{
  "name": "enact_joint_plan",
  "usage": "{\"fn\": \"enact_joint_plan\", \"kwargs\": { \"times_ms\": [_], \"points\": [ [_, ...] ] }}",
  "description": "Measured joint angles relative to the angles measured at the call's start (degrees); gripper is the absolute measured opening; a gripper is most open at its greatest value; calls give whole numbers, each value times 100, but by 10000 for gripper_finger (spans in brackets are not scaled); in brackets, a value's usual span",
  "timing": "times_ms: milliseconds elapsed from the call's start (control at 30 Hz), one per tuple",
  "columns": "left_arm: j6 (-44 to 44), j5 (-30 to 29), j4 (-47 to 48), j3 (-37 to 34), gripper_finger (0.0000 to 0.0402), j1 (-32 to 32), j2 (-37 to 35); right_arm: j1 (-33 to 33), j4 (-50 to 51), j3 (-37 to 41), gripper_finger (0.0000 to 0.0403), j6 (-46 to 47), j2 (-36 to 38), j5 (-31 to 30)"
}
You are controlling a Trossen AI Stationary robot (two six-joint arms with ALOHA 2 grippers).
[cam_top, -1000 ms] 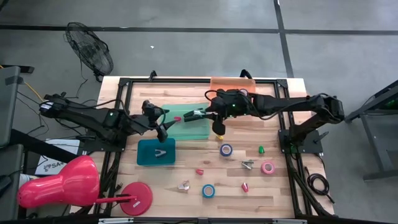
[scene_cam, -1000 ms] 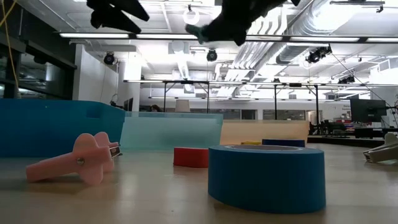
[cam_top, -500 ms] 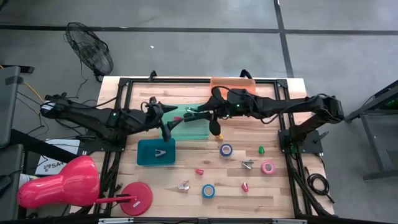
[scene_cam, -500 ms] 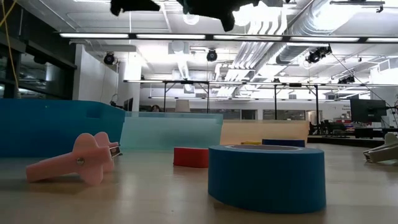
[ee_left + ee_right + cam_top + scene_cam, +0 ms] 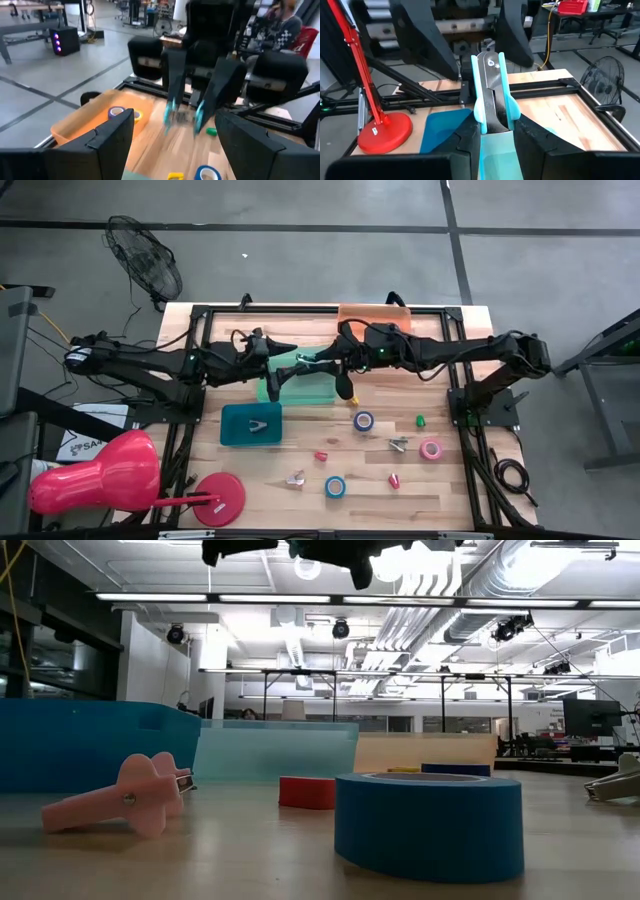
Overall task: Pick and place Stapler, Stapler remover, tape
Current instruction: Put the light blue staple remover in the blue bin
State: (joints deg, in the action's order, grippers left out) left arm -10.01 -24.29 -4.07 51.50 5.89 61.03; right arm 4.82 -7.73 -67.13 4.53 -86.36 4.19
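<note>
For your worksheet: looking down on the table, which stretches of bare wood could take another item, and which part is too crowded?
Bare wood lies along the right side, between the orange tray and the pink tape roll, and along the front edge right of the blue tape roll. The middle is crowded: the green tray sits under both tools, with the teal tray just in front.

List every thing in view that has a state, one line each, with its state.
Right gripper: shut on the stapler remover, above the green tray.
Stapler remover: teal, held in the air.
Left gripper: open, empty, facing the right gripper.
Green tray: on the table under both grippers.
Teal tray: holds one pale remover.
Orange tray: holds tape rolls.
Blue tape: lying flat on the table.
</note>
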Motion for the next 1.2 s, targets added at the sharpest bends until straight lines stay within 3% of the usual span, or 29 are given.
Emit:
{"fn": "enact_joint_plan", "kwargs": {
  "times_ms": [733, 900, 1200],
  "points": [
    [77, -79, 117, -3, 269, 0, 19, 15, -768, 2, 83, 300, -342, 306],
    [75, -79, 119, -3, 222, 2, 19, 15, -760, 2, 83, 300, -342, 306],
    [49, 41, 135, -3, 86, 10, 6, 44, -750, 2, 81, 249, -342, 385]
  ]
}}
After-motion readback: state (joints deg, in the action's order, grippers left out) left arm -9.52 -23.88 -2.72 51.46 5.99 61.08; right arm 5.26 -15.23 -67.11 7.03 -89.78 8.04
